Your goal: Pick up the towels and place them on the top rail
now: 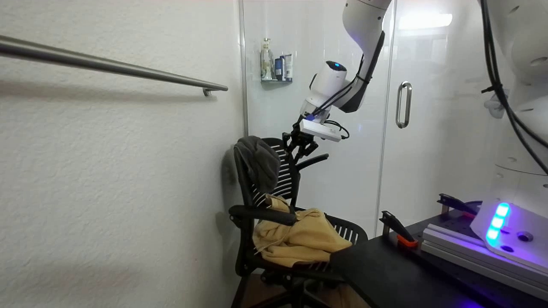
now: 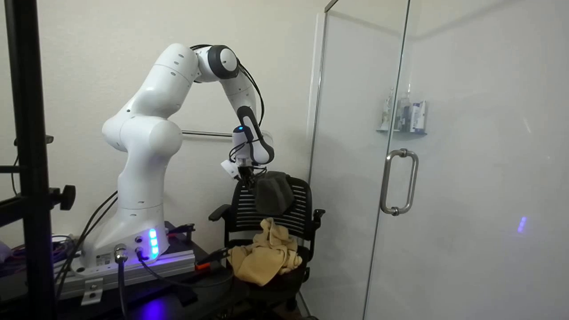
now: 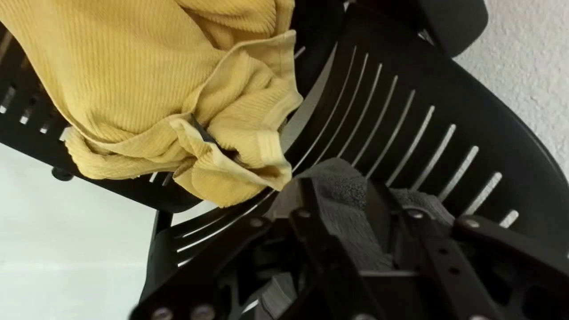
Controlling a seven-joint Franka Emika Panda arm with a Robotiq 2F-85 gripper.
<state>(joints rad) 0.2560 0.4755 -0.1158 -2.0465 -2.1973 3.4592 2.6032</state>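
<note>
A dark grey towel [image 1: 260, 164] hangs over the top of the chair's backrest; it also shows in an exterior view [image 2: 273, 195]. A yellow towel [image 1: 306, 237] lies crumpled on the chair seat and shows in the wrist view [image 3: 133, 75]. My gripper [image 1: 297, 155] is near the top of the backrest, beside the grey towel; it also shows in an exterior view [image 2: 247, 183]. In the wrist view the gripper [image 3: 340, 186] has its fingers apart, with the grey towel [image 3: 351, 226] visible between and beyond them. Contact is unclear. The metal rail [image 1: 128, 66] is on the wall, with no towel visible on it.
The black chair [image 1: 263, 214] has armrests on both sides and stands close to the wall. A glass shower door with a metal handle [image 1: 403, 105] is behind it. A black table [image 1: 385, 269] with clamps [image 1: 398, 229] carries the robot base. A shelf with bottles [image 1: 276, 68] is in the shower.
</note>
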